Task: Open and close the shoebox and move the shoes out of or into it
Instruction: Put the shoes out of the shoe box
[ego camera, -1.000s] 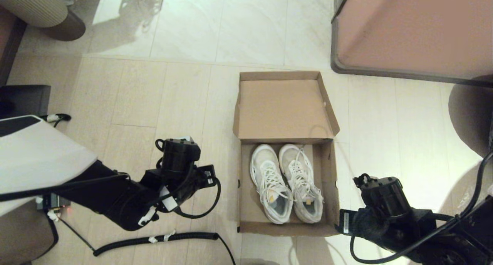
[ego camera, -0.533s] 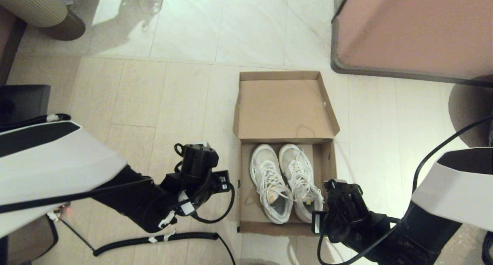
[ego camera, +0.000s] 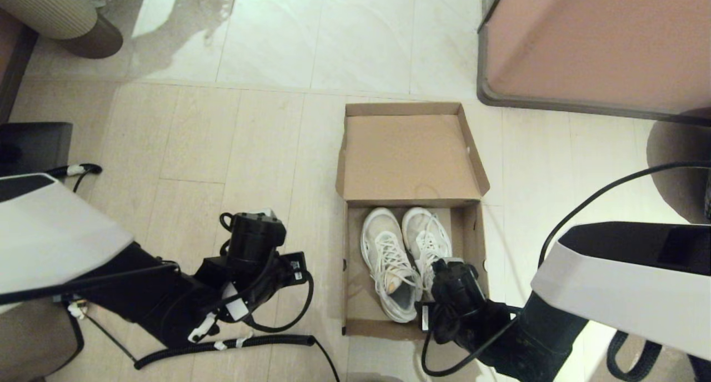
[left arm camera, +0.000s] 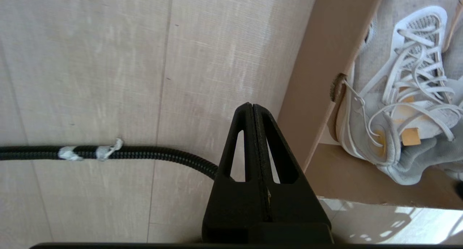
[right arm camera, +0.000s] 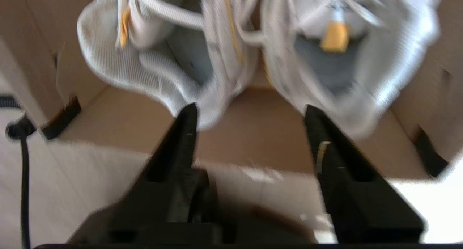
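The brown cardboard shoebox (ego camera: 345,271) lies open on the floor, its lid (ego camera: 408,157) folded back on the far side. Both white and grey shoes (ego camera: 389,260) lie side by side inside, toes toward the lid. My right gripper (ego camera: 447,276) hangs over the box's near end above the heel of the right-hand shoe (ego camera: 430,235). In the right wrist view it (right arm camera: 250,109) is open, nothing between its fingers, just short of the two heels (right arm camera: 144,60). My left gripper (left arm camera: 251,106) is shut and empty, over the floor left of the box wall (left arm camera: 318,60).
A large pinkish-brown panel with a dark edge (ego camera: 600,43) stands at the far right. A black corrugated cable (ego camera: 222,346) lies on the floor by my left arm. A ribbed round object (ego camera: 55,10) and a dark block (ego camera: 33,143) sit at the left.
My right arm has swung left and forward over the box's near end, and its jaws have opened. The left arm moved toward the box, then drew back.
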Robot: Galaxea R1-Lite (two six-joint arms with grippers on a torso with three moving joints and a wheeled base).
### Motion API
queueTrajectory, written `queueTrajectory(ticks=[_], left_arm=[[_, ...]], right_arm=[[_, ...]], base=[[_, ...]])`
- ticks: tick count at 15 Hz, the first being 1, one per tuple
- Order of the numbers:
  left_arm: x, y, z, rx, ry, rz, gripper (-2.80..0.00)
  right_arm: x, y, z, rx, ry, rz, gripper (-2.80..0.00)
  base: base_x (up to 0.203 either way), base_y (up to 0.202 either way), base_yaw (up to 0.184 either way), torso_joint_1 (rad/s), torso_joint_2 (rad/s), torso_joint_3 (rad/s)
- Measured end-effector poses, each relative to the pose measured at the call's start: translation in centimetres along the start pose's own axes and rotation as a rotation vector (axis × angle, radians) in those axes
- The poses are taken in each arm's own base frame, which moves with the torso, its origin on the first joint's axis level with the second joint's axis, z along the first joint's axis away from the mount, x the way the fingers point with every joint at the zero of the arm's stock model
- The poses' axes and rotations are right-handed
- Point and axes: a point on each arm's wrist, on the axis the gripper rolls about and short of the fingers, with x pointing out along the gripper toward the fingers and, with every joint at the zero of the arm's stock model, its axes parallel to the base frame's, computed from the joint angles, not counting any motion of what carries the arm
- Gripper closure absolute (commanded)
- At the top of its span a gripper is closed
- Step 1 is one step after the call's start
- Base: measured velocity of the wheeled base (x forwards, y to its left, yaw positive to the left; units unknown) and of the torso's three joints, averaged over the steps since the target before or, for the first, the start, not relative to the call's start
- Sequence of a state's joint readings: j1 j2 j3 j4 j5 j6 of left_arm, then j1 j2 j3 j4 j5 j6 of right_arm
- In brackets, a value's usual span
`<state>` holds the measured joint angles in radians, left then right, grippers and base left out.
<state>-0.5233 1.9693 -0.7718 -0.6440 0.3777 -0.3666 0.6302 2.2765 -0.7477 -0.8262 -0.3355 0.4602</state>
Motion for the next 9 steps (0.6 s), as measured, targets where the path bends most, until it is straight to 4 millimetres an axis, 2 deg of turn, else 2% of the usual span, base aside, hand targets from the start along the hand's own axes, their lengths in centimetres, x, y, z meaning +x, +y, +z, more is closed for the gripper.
queueTrajectory(ticks=[5,9], left_arm=[[-1.0,1.4,-0.2,-0.005,0.01,0.026,0.0],[-2.0,2.0,-0.4,-0.008,0.014,0.033,0.0]], right_arm=[[3.8,1.4,0.0,-0.003,-0.043,-0.032,-2.8],[5.8,1.9,0.7,-0.006,-0.049,-0.098,-2.8]], base=[[0.0,0.0,0.0,0.0,0.0,0.0],[0.0,0.0,0.0,0.0,0.0,0.0]])
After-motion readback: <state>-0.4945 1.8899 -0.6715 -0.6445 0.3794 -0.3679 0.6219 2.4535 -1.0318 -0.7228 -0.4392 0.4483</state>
